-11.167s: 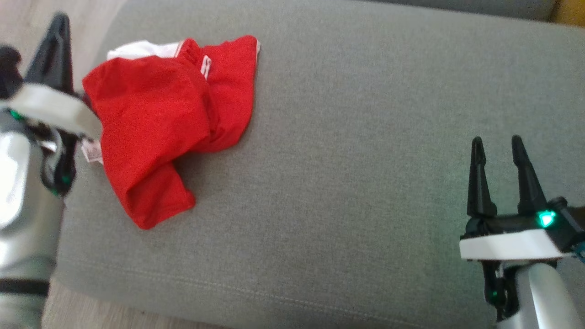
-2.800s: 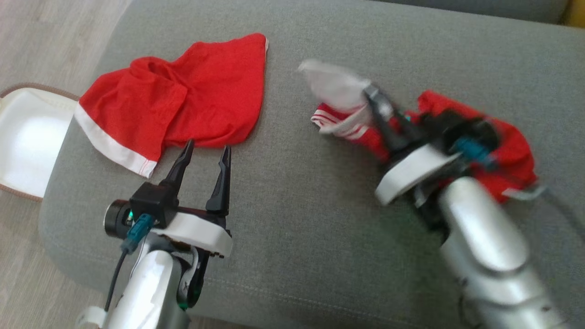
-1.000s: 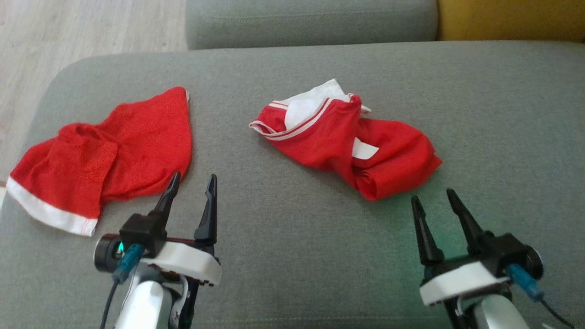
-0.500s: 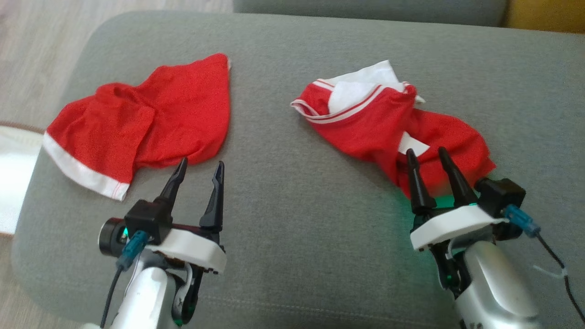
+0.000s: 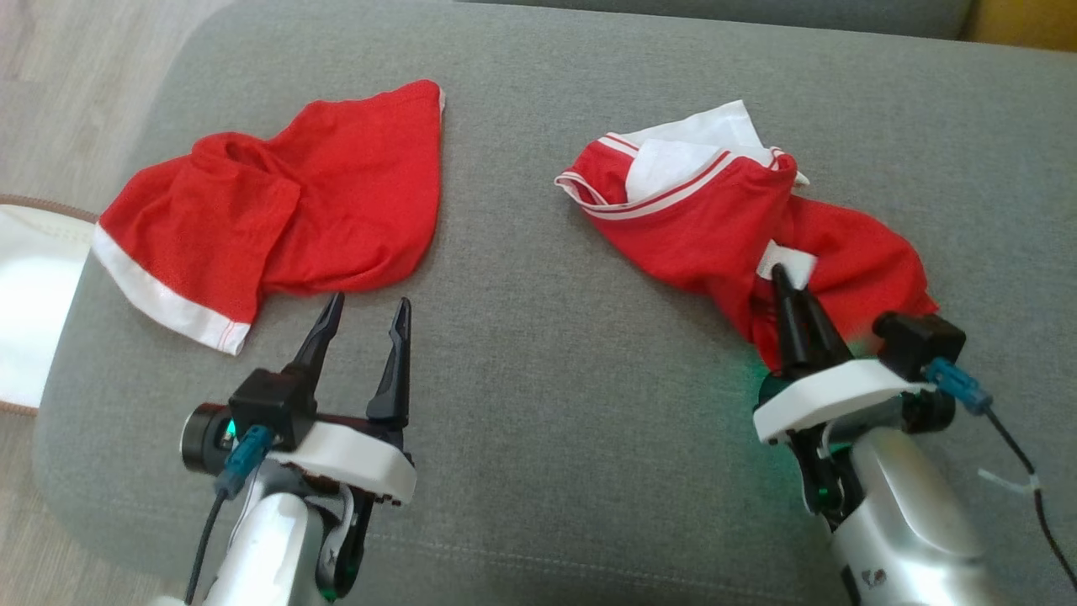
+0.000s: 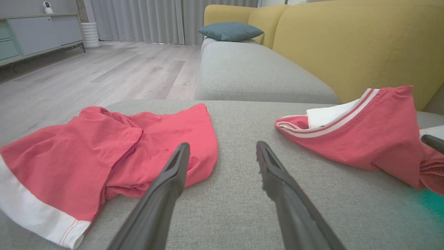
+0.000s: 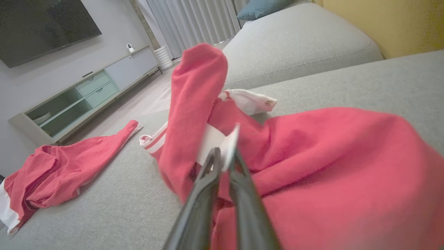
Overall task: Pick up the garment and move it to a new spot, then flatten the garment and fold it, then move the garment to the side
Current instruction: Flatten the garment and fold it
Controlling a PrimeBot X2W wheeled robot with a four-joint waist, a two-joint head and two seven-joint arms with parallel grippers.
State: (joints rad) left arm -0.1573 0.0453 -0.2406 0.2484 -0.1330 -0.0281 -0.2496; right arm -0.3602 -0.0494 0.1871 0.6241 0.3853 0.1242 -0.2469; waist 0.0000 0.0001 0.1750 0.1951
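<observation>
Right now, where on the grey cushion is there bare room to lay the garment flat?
The cushion is barest at its front middle, between the left gripper and right gripper, and up the gap between the plain red garment and the striped red garment. Crowded: the left end, and the right, where the gripper pinches cloth.

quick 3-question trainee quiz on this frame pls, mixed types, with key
1. True or false: the left gripper is open and holds nothing.
2. What is the right gripper shut on? A) the red garment with striped trim B) a sock C) nothing
3. Fill in: the red garment with the plain white hem lies on the grey sofa cushion, on the robot's ___ of the gripped one.

Key: 1 true; 2 A; 3 left.
</observation>
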